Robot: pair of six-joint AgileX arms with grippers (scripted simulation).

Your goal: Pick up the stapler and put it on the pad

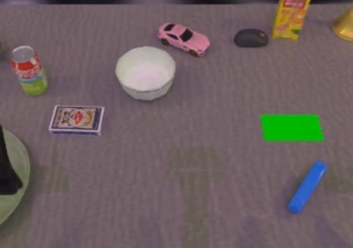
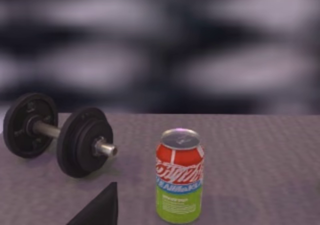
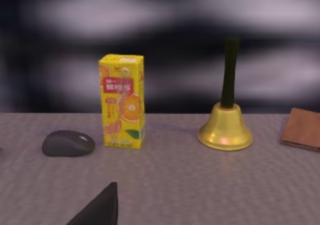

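The stapler [image 1: 307,187], a bright blue bar with rounded ends, lies slanted on the table near the front right. The pad [image 1: 291,127], a flat green rectangle, lies just behind it, a short gap apart. Neither arm shows in the top view. Only a dark tip of my left gripper [image 2: 100,210] shows at the edge of the left wrist view, facing a soda can [image 2: 179,182]. A like dark tip of my right gripper [image 3: 100,207] faces the back right of the table. Neither wrist view shows the stapler or the pad.
A white bowl [image 1: 145,72], pink toy car [image 1: 183,38], grey mouse [image 1: 251,38], juice carton [image 1: 292,10] and brass bell [image 3: 225,130] stand at the back. A card box [image 1: 76,120], a green plate [image 1: 16,176] and a dumbbell [image 2: 60,135] are at the left.
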